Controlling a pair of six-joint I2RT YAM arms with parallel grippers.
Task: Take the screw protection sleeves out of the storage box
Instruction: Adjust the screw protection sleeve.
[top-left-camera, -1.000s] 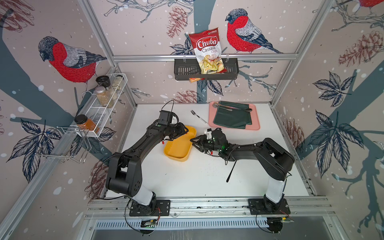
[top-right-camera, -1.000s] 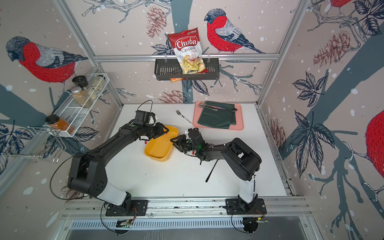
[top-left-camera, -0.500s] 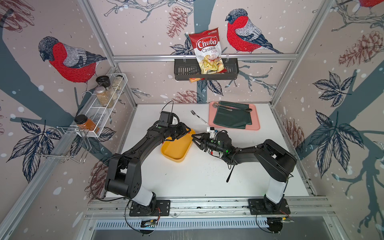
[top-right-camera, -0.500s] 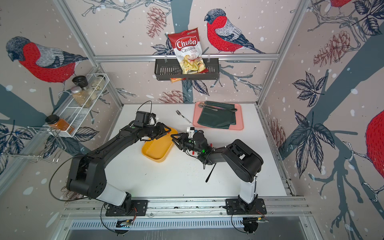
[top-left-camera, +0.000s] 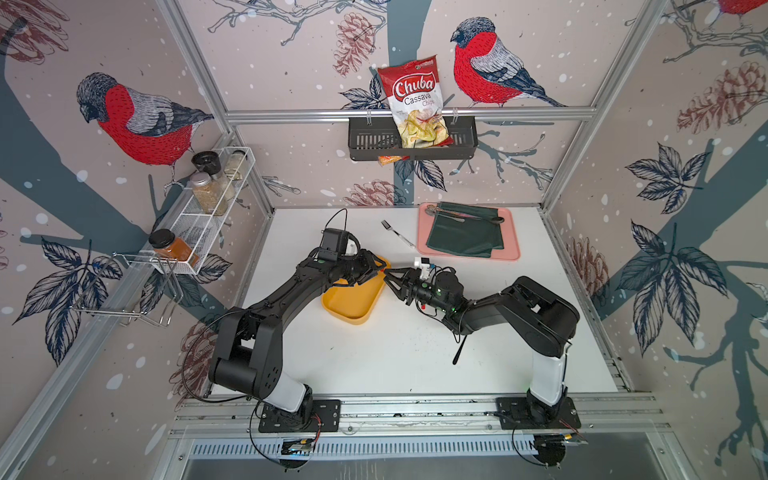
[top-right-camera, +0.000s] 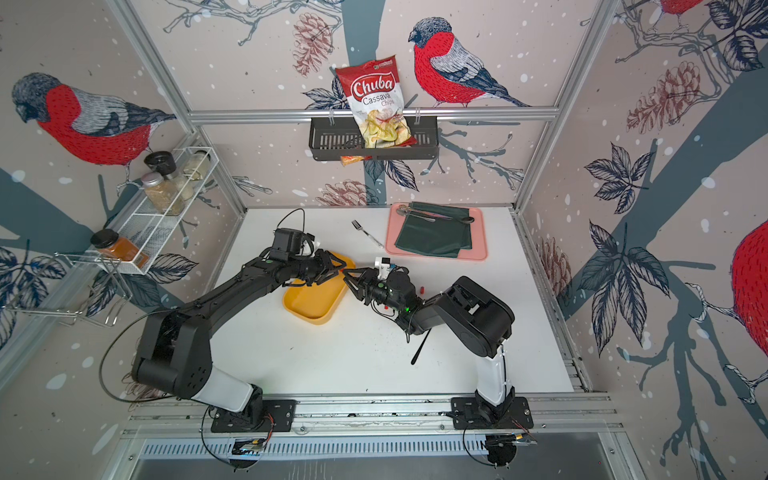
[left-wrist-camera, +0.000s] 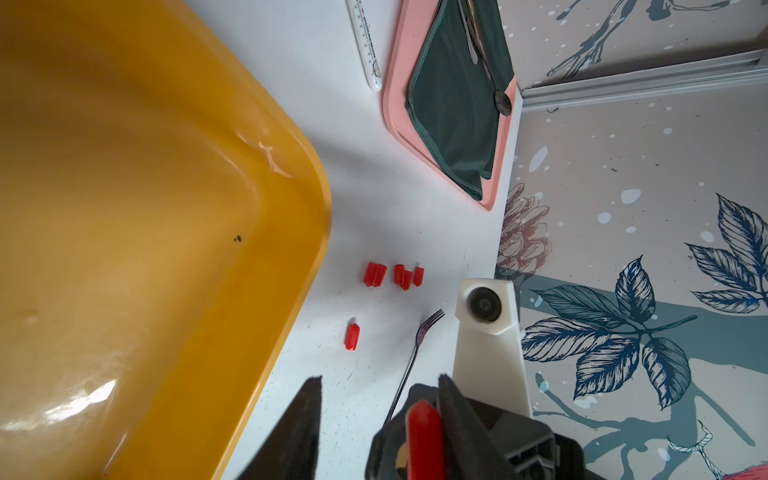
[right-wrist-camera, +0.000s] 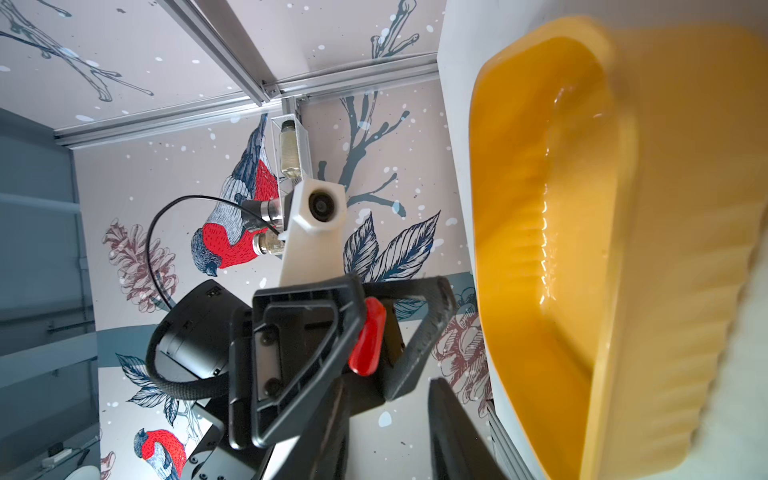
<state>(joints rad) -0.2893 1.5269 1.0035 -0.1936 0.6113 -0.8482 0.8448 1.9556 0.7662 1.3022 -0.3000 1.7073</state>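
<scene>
Left wrist view: my yellow storage box lay on the white table. The part of its floor that I could see was bare.
Sleeves on the table: six little red screw protection sleeves were out of the box. Five lay close together just beside its rim. A lone sleeve lay a bit apart from them.
Seventh sleeve: one more red sleeve was up off the table at my left pincer.
Left pincer: its jaws stood apart. The sleeve leaned on one finger, with a gap to the other finger. To me it looked stuck there, not squeezed.
Right pincer: its jaws stood apart too, closing on that same sleeve. It pointed at my left pincer, tip to tip, near the far end of the box.
Done: I think most of the job was done, since I saw no sleeve in the box.
Left to do: the sleeve at my left pincer had to get down onto the table. My arm hid one corner of the box in both top views, so I could not tell if a sleeve was there.
</scene>
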